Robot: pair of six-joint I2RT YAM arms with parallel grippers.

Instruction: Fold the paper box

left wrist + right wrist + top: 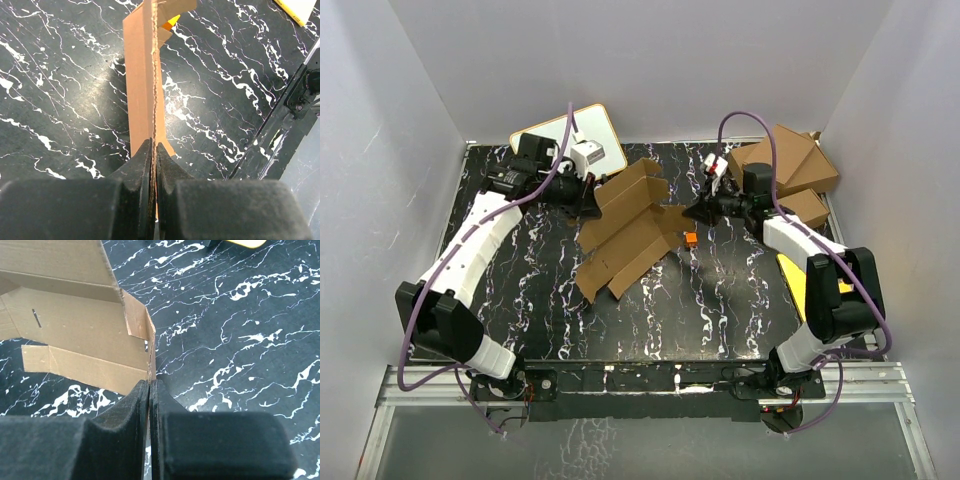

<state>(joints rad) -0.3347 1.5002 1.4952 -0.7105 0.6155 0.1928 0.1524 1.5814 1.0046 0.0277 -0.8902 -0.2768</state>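
Brown cardboard, die-cut and creased, is your paper box [625,225]. It lies around the middle of the table, a little toward the back, partly opened, and its tabbed flaps reach toward the near left. At each end, a panel is lifted off the surface rather than lying flat.

Your left gripper [588,195] has the box by its far-left edge. From the left wrist view, the left gripper [153,145] has its jaws pressed together on a thin panel of the paper box [142,75], which you see edge-on running straight away from the fingers.

Your right gripper [692,212] meets the box on its right side. From the right wrist view, the right gripper [149,385] has its jaws closed tight, and the corner of a small side flap of the paper box [75,335] runs down into the slit between them. A larger panel with a short slot spreads off to the left.

A small orange piece [689,238] lies on the table [720,310] just beside the box's right edge, below the right gripper. The tabletop is black with white veining.

Further out:
- a white board [582,138] with a tan rim sits at the back left
- three brown cartons [785,165] are stacked at the back right
- a yellow sheet [794,280] lies beside the right arm
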